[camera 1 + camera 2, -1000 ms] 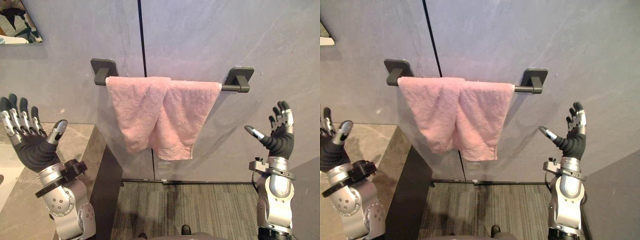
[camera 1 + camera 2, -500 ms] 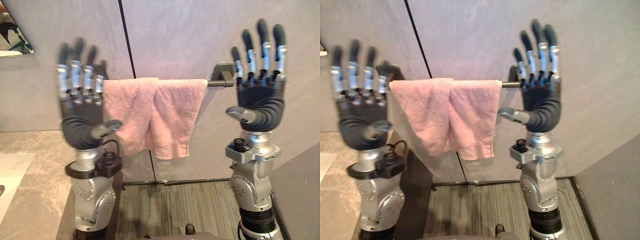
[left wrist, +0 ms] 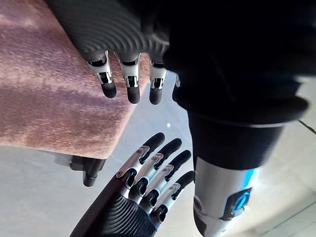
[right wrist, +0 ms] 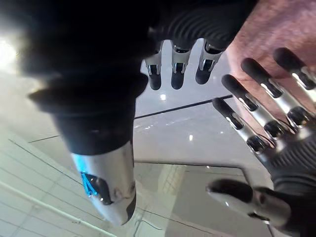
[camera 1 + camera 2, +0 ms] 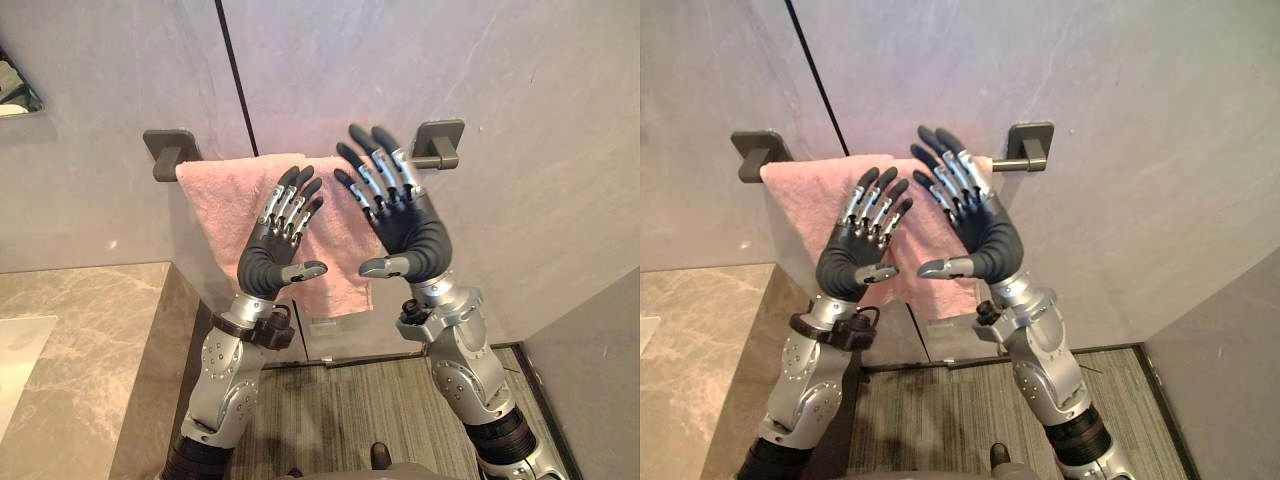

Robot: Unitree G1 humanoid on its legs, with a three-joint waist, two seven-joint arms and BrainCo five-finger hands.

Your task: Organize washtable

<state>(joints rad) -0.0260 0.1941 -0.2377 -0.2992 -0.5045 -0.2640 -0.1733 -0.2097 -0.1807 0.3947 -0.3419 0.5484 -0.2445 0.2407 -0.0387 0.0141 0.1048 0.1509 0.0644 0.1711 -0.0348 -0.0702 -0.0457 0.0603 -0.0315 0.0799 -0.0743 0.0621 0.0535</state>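
Note:
A pink towel (image 5: pixel 212 192) hangs in loose folds over a dark wall rail, between its left bracket (image 5: pixel 166 152) and right bracket (image 5: pixel 440 143). Both hands are raised in front of the towel, close together, fingers straight and spread. My left hand (image 5: pixel 272 258) is before the towel's middle. My right hand (image 5: pixel 408 232) is slightly higher, before its right part, palm turned toward the left hand. Neither holds anything. The left wrist view has the left hand's fingers (image 3: pixel 129 83) just off the towel (image 3: pixel 49 106). The right wrist view has the right hand's fingers (image 4: pixel 177 68) with the left hand (image 4: pixel 279 133) beside them.
A marble counter (image 5: pixel 90 340) runs along the left, with a white basin's edge (image 5: pixel 18 350) at its far left. A mirror corner (image 5: pixel 12 90) sits on the grey wall. Striped flooring (image 5: pixel 345 410) lies below the towel, and a dark panel (image 5: pixel 600 360) stands at lower right.
Both hands have swung inward from the rail's ends and now stand close together in front of the towel. The camera view has also shifted.

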